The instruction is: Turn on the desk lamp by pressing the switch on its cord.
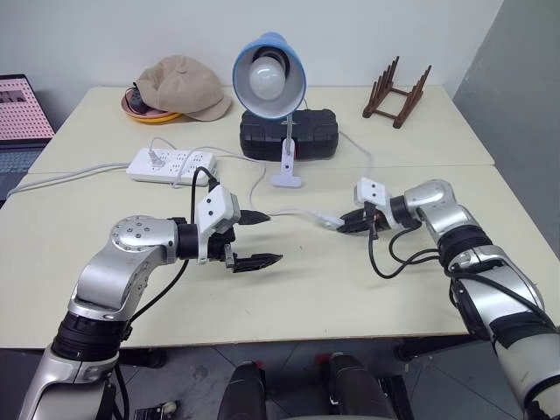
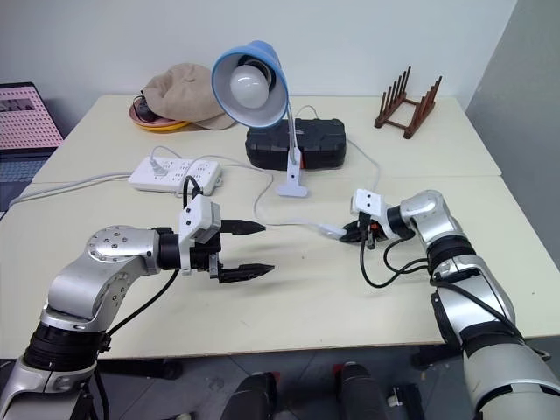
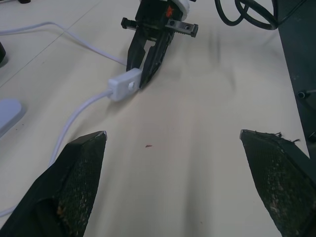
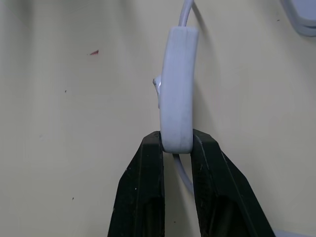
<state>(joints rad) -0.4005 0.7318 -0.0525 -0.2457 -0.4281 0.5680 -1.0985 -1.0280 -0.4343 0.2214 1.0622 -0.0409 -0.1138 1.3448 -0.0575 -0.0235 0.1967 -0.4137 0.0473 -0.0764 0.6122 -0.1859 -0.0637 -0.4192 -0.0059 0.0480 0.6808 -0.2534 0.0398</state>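
Observation:
The desk lamp (image 1: 269, 77), with a light-blue shade and a white bulb, stands at the middle back of the table. Its thin white cord (image 1: 293, 211) loops forward to the small white switch (image 1: 330, 220), which lies on the tabletop. My right gripper (image 1: 350, 224) is shut on the switch's end; the right wrist view shows both black fingers (image 4: 148, 187) pinching the switch (image 4: 176, 89). My left gripper (image 1: 273, 236) hovers open to the left of the switch, pointing at it with nothing between its fingers. In the left wrist view the switch (image 3: 123, 84) lies ahead.
A white power strip (image 1: 171, 164) lies at the back left and a black case (image 1: 290, 134) sits behind the lamp's base. A beige cap (image 1: 184, 86) rests on an orange dish, a wooden rack (image 1: 398, 94) stands at the back right, and a laptop (image 1: 19, 114) is at the left edge.

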